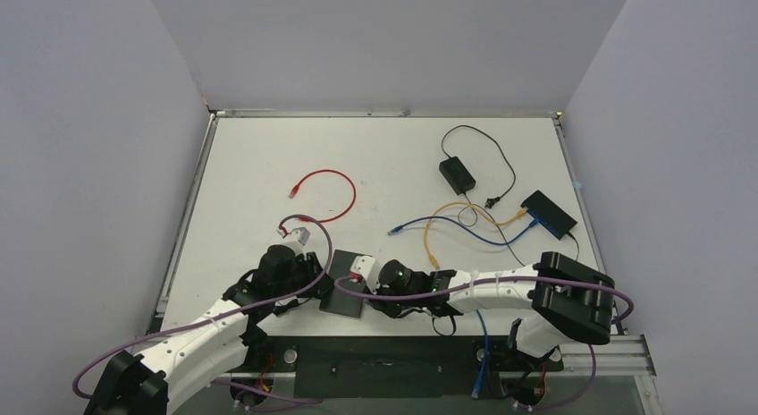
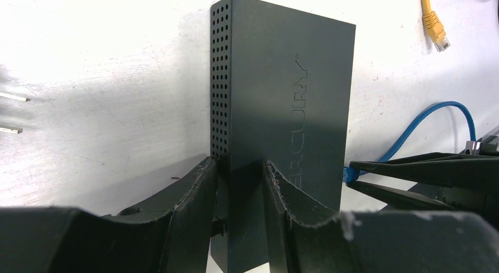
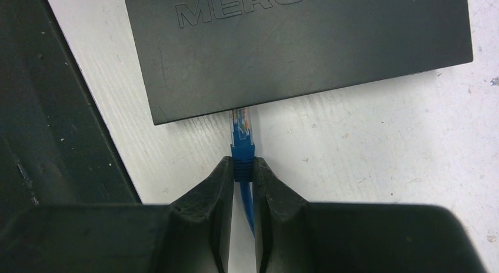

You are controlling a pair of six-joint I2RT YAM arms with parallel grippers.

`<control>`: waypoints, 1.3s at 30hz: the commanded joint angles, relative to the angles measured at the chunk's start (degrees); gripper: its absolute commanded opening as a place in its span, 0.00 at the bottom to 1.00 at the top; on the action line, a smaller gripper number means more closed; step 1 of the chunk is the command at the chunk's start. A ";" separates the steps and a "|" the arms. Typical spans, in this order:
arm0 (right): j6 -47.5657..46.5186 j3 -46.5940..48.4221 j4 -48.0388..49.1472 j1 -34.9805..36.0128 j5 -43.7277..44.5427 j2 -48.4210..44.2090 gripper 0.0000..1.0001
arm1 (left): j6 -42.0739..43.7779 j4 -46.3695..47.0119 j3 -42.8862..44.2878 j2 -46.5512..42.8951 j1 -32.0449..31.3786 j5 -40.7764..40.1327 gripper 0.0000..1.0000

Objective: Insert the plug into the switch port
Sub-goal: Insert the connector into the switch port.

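Pinching the plug [image 3: 242, 130] by its blue boot, the right end effector [image 3: 242, 164] is closed tight on it. The clear tip is left free ahead of the fingers so that it can enter a port. That tip meets the near edge of the switch [image 3: 294, 55], which is held tilted up off the counter [image 3: 365, 155]. The port is hidden under that edge, so I cannot tell how deep the plug sits. Most of its clear body shows, so it looks unseated.

The left end effector [image 2: 240, 167] is clamped on one end of the switch, most likely to brace the light box against the push of insertion. Behind the plug, the blue cable [image 2: 435, 111] loops away across the counter, slack enough not to drag on the plug. Farther back, a yellow plug [image 2: 434, 27], a red cable [image 1: 335, 187] and a black adapter [image 1: 457, 173] lie well apart from the work.
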 commanded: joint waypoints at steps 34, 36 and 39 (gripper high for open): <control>-3.71 -1.97 21.00 12.54 18.44 -2.17 0.00 | -2.75 3.25 0.70 1.39 -0.73 6.30 0.29; -3.11 -2.50 22.56 12.84 19.93 -2.18 0.00 | -2.80 3.14 0.64 1.19 -0.73 6.45 0.29; -2.25 -1.94 23.02 12.85 21.60 -0.91 0.00 | -2.77 3.01 0.55 0.79 -0.72 6.53 0.29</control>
